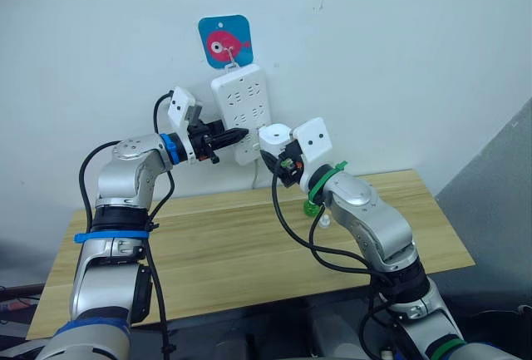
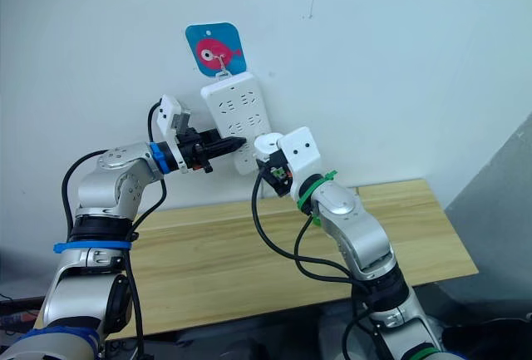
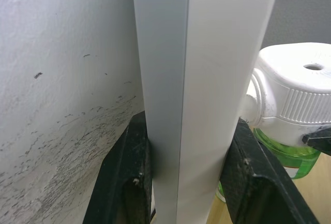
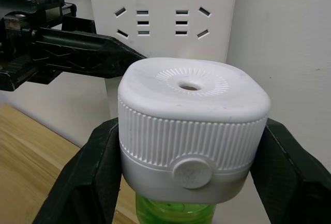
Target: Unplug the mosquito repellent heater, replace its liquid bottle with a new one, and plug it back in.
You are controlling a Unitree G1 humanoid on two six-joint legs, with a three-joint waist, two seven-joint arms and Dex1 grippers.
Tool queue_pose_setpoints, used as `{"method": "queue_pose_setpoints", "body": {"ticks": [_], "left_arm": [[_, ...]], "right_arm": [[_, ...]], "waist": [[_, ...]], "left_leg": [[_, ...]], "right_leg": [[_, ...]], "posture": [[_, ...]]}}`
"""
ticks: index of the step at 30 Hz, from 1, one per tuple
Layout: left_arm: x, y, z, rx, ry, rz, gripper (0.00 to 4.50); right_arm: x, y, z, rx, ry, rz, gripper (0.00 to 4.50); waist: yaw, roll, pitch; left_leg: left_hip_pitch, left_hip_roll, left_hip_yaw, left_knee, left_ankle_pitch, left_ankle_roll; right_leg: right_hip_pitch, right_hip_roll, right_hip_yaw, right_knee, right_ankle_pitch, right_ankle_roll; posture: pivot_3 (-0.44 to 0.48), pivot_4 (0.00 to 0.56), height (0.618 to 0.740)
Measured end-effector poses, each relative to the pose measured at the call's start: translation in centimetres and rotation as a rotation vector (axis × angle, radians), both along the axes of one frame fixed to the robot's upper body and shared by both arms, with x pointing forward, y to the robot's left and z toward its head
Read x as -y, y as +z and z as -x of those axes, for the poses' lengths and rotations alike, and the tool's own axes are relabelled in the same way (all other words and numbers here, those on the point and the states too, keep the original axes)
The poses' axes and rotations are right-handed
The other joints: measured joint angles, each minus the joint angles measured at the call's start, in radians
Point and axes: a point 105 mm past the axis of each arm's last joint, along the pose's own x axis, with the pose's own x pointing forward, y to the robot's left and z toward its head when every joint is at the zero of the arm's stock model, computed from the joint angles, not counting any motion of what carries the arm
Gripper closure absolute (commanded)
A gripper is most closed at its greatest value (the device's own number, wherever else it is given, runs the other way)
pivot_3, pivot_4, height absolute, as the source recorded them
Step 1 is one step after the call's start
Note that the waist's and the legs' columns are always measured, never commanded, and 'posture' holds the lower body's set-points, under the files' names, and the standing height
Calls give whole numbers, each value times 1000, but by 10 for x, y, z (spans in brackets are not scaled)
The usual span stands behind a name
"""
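- The right gripper (image 4: 191, 146) is clamped on the mosquito repellent heater (image 4: 192, 131), green liquid bottle (image 4: 176, 211) beneath, just beside the power strip (image 1: 242, 110) on the wall.
- The left gripper (image 3: 189, 167) grips the strip's left edge (bracing it).
- Judged step: unplugging or re-plugging; I cannot tell which.
- Next calls for moving the heater squarely to the socket face.

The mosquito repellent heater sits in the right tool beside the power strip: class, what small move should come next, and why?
Probably ease the mosquito repellent heater straight toward the power strip. The right tool grips it with a green bottle fitted, and the left tool steadies the strip.
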Motion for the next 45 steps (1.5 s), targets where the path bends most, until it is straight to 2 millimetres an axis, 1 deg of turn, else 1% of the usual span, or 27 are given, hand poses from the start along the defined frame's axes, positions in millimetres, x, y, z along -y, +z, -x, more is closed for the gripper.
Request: {"method": "queue_pose_setpoints", "body": {"ticks": [7, 12, 29, 34, 45], "left_arm": [[0, 0, 0, 0, 0, 0, 3193], [0, 0, 0, -1, 0, 0, 3193], [1, 0, 2, -6, 6, 0, 3193], [0, -2, 4, -24, 7, 10, 3193], [-9, -2, 6, -33, 34, 5, 3193]], "right_arm": [[-2, 0, 1, 4, 4, -8, 1470], [-2, -6, -1, -6, -3, 13, 1470], [-4, -8, -5, 16, -14, -9, 1470], [-9, -9, -10, 18, -5, -17, 1470], [-18, -11, -18, 3, 56, -6, 1470]], "waist": [[0, 0, 0], [0, 0, 0], [0, 0, 0], [-6, 0, 0], [-26, 0, 0]], "left_leg": [[0, 0, 0, 0, 0, 0], [0, 0, 0, 0, 0, 0], [0, 0, 0, -1, 0, 0], [1, 0, 0, 0, 0, 0], [1, 0, 0, 0, 1, -1]], "right_leg": [[0, 0, 0, 0, 0, 0], [0, 0, 0, 0, 0, 0], [0, 0, 0, 0, 0, 0], [0, 0, 0, 0, 0, 0], [0, 0, 0, 1, 1, -1]], "posture": [[-214, 104, 740], [-213, 104, 740], [-217, 106, 740], [-217, 106, 740], [-204, 98, 740]]}}
